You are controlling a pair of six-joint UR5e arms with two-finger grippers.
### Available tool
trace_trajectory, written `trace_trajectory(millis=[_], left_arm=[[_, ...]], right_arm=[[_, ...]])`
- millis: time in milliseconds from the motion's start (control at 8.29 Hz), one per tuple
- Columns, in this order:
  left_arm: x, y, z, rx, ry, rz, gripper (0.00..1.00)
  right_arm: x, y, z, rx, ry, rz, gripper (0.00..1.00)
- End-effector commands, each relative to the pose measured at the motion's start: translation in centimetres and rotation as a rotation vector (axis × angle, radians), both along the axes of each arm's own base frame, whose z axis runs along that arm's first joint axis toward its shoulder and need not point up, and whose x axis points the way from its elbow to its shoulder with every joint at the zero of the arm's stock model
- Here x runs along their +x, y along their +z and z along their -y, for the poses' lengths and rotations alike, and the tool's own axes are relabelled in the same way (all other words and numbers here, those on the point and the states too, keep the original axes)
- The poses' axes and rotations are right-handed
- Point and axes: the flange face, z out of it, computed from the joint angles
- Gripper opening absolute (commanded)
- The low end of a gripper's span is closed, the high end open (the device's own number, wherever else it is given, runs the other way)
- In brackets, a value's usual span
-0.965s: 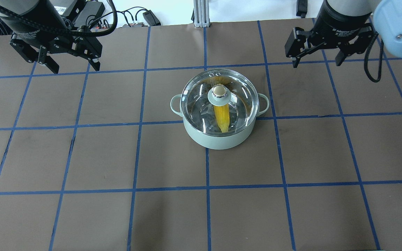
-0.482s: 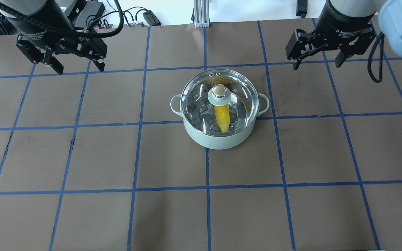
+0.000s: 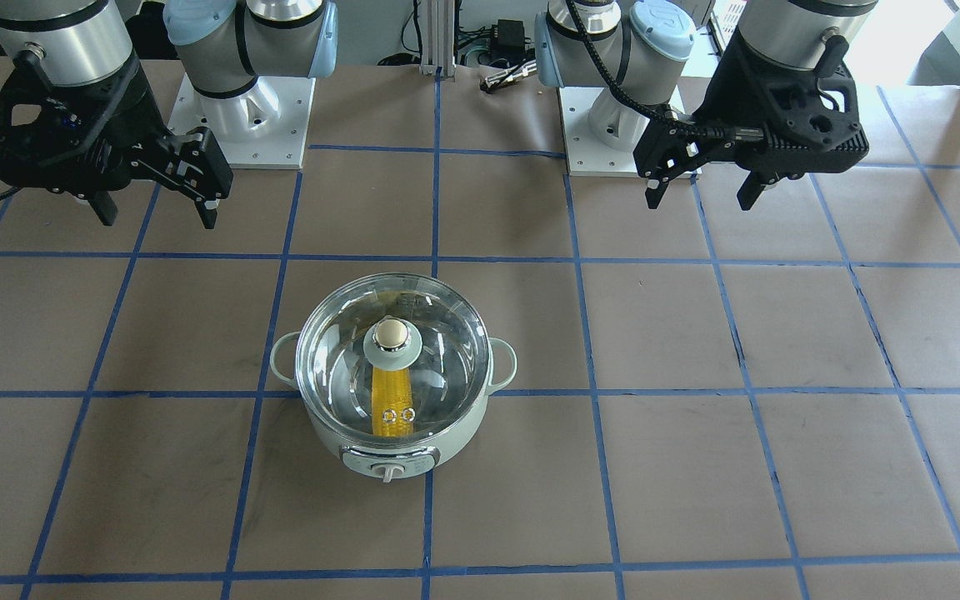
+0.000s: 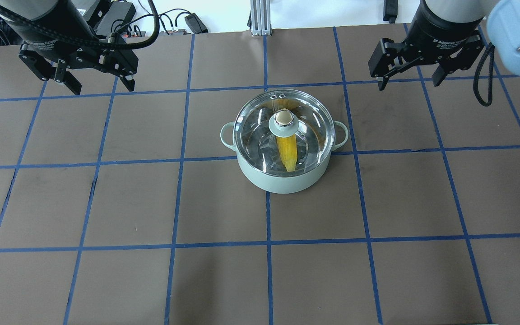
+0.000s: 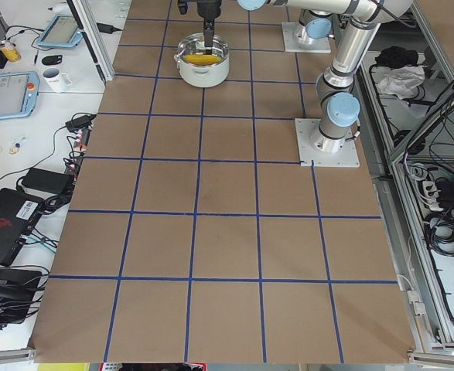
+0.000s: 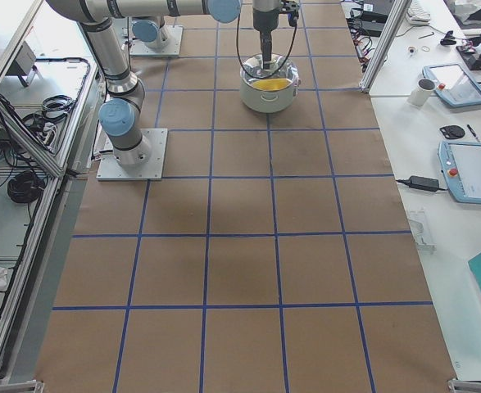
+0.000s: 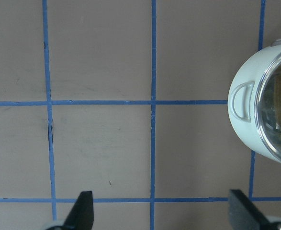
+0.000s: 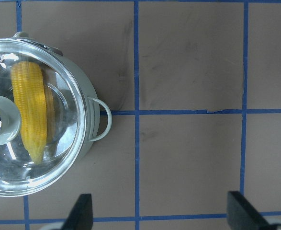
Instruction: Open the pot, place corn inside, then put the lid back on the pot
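Corn (image 4: 287, 153) lies in the pot (image 4: 282, 185) under a glass lid (image 4: 315, 131) that looks breakable; its knob (image 4: 282, 118) seems best to hold. Both jaws are wide open, empty.

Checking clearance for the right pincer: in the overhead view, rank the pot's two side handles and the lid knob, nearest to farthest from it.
1. Right-side handle, on the side facing the right pincer.
2. Lid knob, at the centre.
3. Left-side handle, on the far side.
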Motion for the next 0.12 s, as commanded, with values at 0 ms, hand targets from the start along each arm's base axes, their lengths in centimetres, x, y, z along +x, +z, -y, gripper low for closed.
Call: trace_trajectory(millis=[0], left_arm=[[-0.01, 0.34, -0.23, -0.007, -0.005, 0.0, 1.0]], right_arm=[[-0.1, -0.21, -0.14, 0.015, 0.004, -0.011, 1.0]])
